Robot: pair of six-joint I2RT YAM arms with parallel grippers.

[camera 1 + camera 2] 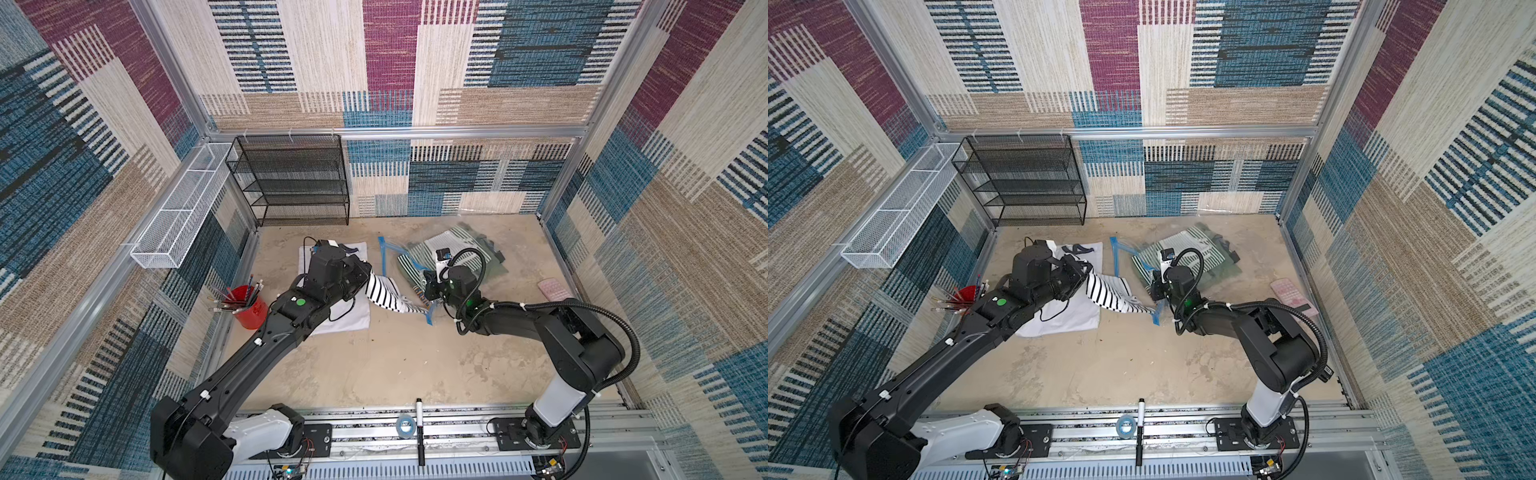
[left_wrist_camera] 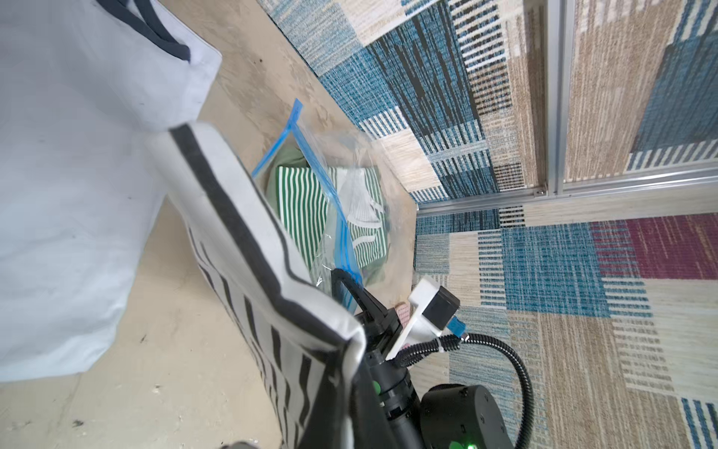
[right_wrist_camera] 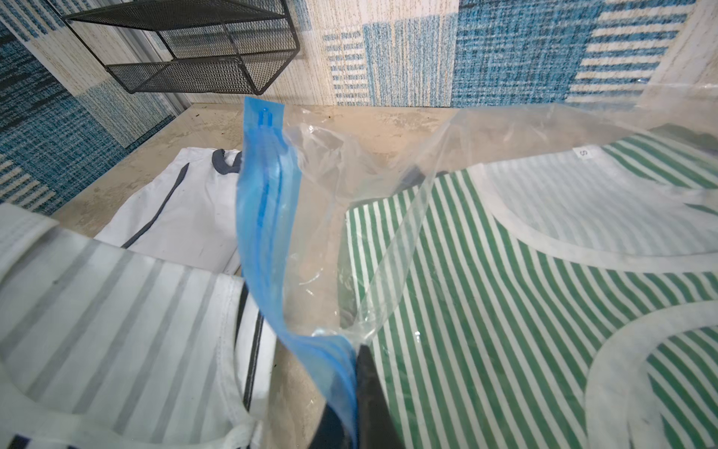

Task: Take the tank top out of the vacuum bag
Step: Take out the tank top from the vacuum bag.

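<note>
A black-and-white striped tank top [image 1: 386,296] [image 1: 1109,293] [image 2: 248,241] hangs stretched from my left gripper [image 1: 368,272] [image 1: 1088,272], which is shut on its upper end; the fabric hides the jaws in the left wrist view. Its lower end reaches the table by the near corner of the vacuum bag [image 1: 457,249] [image 1: 1187,251] [image 2: 349,186]. In the right wrist view the tank top [image 3: 116,311] lies outside the bag's blue zip strip [image 3: 268,217]. My right gripper [image 1: 428,286] [image 1: 1156,286] [image 3: 349,408] is shut on that strip, lifting the bag's mouth. Green-striped tops [image 3: 485,291] lie inside the bag.
A white shirt with dark trim [image 1: 353,318] lies under the left arm. A red cup of pencils [image 1: 249,309] stands at the left wall. A black mesh shelf [image 1: 291,178] and a white wire basket [image 1: 183,208] are at the back left. A pink item [image 1: 552,289] lies right.
</note>
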